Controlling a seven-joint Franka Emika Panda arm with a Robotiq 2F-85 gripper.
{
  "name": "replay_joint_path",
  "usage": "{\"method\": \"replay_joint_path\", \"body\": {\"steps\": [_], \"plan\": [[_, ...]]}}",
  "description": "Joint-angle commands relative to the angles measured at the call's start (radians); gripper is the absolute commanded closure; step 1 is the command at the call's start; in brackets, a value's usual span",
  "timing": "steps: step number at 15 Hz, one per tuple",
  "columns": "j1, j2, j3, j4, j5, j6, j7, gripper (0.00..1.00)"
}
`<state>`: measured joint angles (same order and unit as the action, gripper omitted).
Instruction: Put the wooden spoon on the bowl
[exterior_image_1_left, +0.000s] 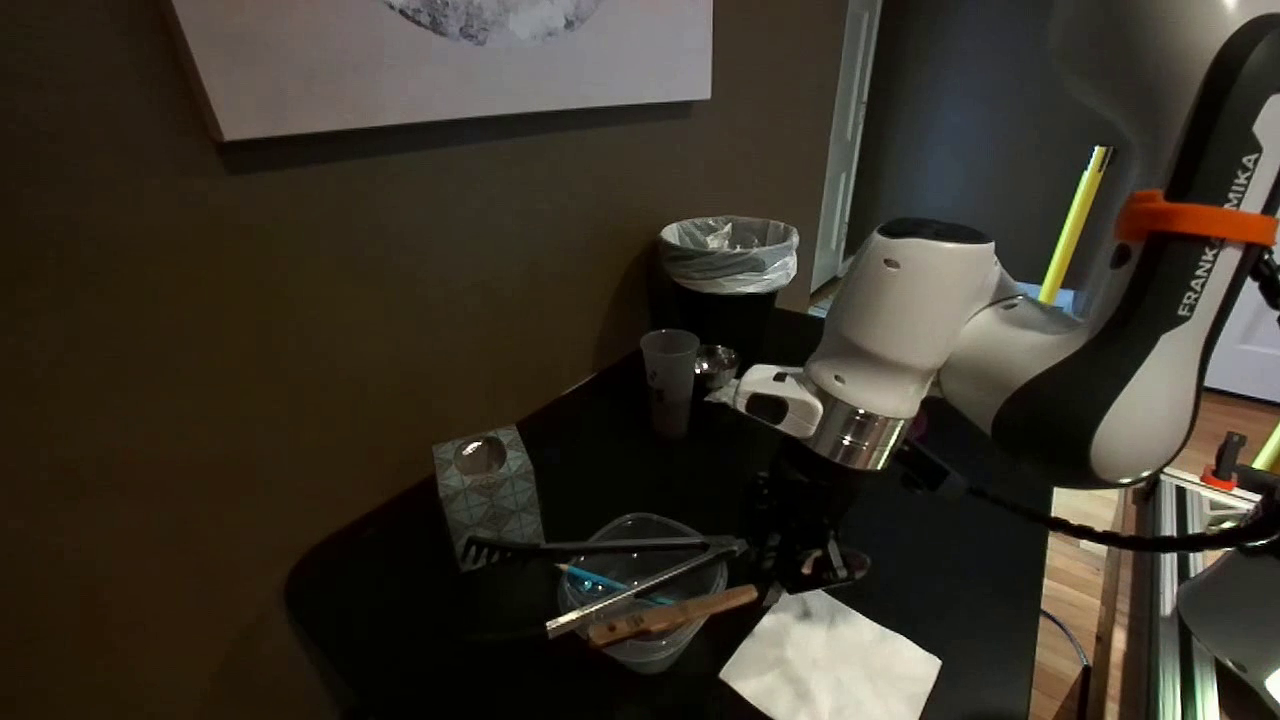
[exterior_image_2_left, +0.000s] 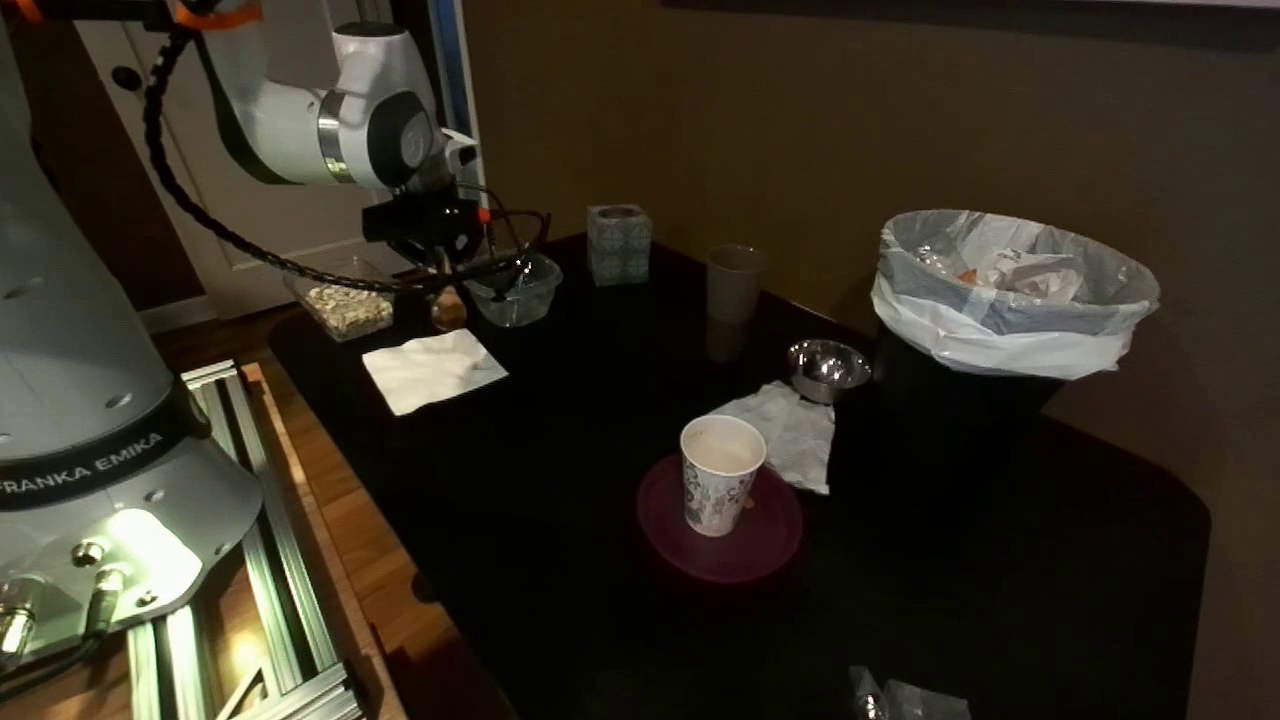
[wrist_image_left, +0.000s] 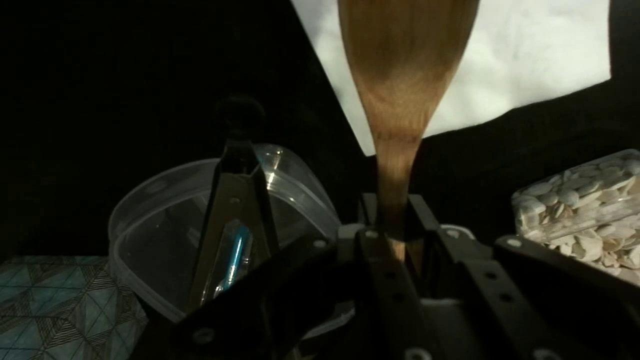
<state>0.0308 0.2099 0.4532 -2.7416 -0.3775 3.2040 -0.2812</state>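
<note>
Wooden spoon (wrist_image_left: 400, 112), handle held in the gripper (wrist_image_left: 393, 217), head jutting out

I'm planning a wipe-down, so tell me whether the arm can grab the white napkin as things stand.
Probably not: though nothing seems to lie on the white napkin, the pincer is shut on the wooden spoon.

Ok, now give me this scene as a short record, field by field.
Gripper: closed on wooden spoon, by the handle
Bowl: clear, tongs lying across it
Status: spoon not yet released
Spoon touching bowl: cannot tell
Near bowl: patterned tissue box, white napkin, clear box of pale pieces
Elsewhere: paper cup standing on purple plate
</note>
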Motion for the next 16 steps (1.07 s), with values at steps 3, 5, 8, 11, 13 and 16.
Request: {"method": "replay_joint_path", "body": {"steps": [3, 5, 8, 11, 13, 16], "plan": [[-0.138, -0.195, 0.227, -0.038, 0.076, -0.166, -0.005, 0.96], [-0.136, -0.247, 0.265, -0.006, 0.130, -0.212, -0.022, 0.96], [-0.097, -0.338, 0.264, 0.061, 0.183, -0.316, -0.045, 0.96], [-0.048, -0.317, 0.197, 0.088, 0.138, -0.315, -0.013, 0.83], [0.087, -0.332, 0.055, 0.127, 0.104, -0.365, 0.010, 0.83], [0.006, -0.257, 0.130, 0.183, 0.054, -0.356, 0.017, 0.96]]}}
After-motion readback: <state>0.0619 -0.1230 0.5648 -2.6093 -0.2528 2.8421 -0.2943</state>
